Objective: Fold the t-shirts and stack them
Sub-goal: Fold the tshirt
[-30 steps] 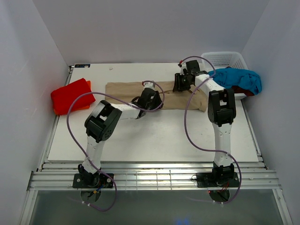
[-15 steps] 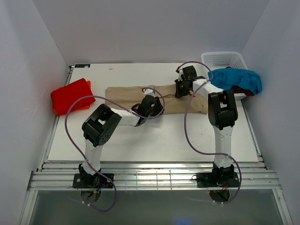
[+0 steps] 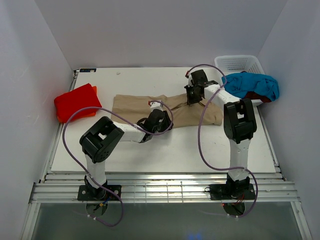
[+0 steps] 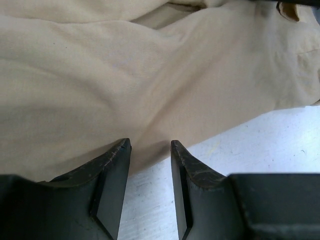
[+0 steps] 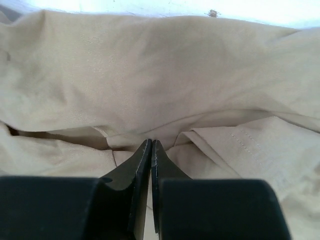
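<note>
Your left gripper (image 4: 149, 145) has its two black fingers a little apart. Their tips sit at the near edge of the tan soft cloth t-shirt (image 4: 150, 75), where it meets the flat white table (image 4: 260, 150). Your right gripper (image 5: 151, 142) has its fingers pressed tight together, pinching a fold of that shirt. From above, the shirt lies wrinkled across the middle. A bright red folded t-shirt (image 3: 75, 101) sits at the left. A turquoise-blue cloth t-shirt (image 3: 250, 84) hangs over the white plastic basket (image 3: 240, 62), upper right.
</note>
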